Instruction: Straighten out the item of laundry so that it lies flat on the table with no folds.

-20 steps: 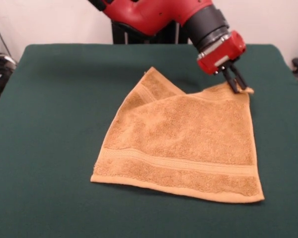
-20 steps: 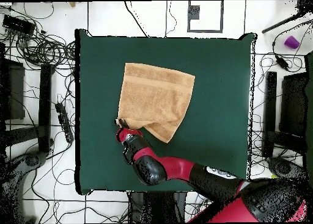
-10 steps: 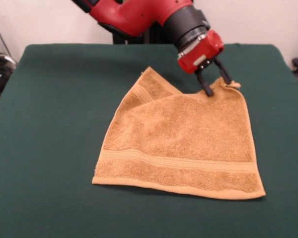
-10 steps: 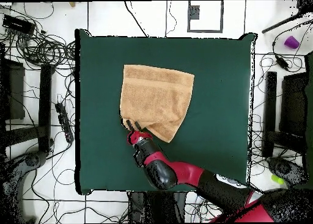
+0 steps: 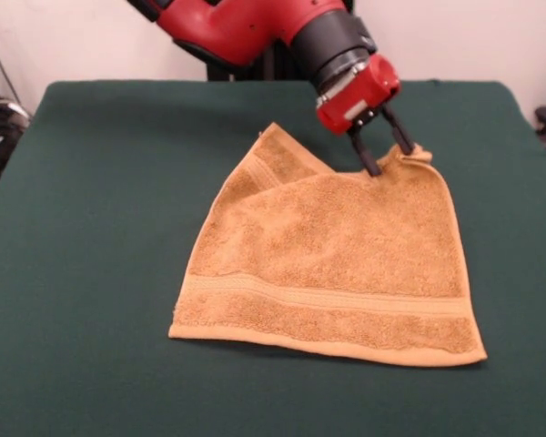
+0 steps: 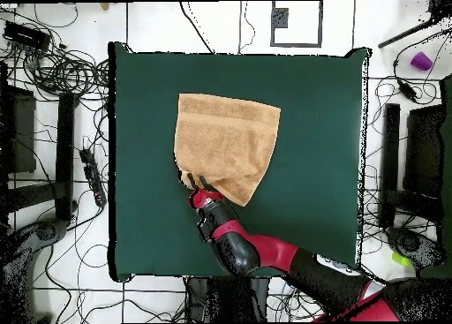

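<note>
The golden-orange towel lies on the dark green table, right of centre in the front view. A woven band runs along its near edge. Its far part is folded, and a triangular flap with a band shows at the far left. My gripper is open, fingers spread, at the towel's far edge just left of its slightly raised far right corner. In the overhead view the towel lies on the table, with the gripper at its lower left edge.
The red and black arm comes down from the far side over the towel's far edge. In the overhead view, cables and dark equipment lie on the floor around the table, and a purple object sits at the upper right.
The gripper was shut on the towel's far right corner. It has opened and moved left along the far edge in the front view. The corner has shifted slightly inward.
</note>
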`<move>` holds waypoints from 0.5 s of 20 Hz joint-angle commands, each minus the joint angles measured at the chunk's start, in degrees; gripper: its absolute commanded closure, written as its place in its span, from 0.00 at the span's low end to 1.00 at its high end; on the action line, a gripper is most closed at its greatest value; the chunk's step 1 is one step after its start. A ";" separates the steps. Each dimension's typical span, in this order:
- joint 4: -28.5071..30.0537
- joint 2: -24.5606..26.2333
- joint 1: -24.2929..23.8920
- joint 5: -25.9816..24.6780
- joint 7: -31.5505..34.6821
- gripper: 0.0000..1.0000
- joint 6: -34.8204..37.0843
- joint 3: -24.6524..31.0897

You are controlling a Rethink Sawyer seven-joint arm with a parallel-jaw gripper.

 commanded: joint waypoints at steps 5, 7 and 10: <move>-2.56 0.63 4.04 2.19 10.96 0.00 1.45 -2.18; -2.86 2.76 3.30 1.02 12.23 0.00 0.29 -0.88; -1.42 4.09 1.51 -0.27 13.29 0.00 1.38 1.65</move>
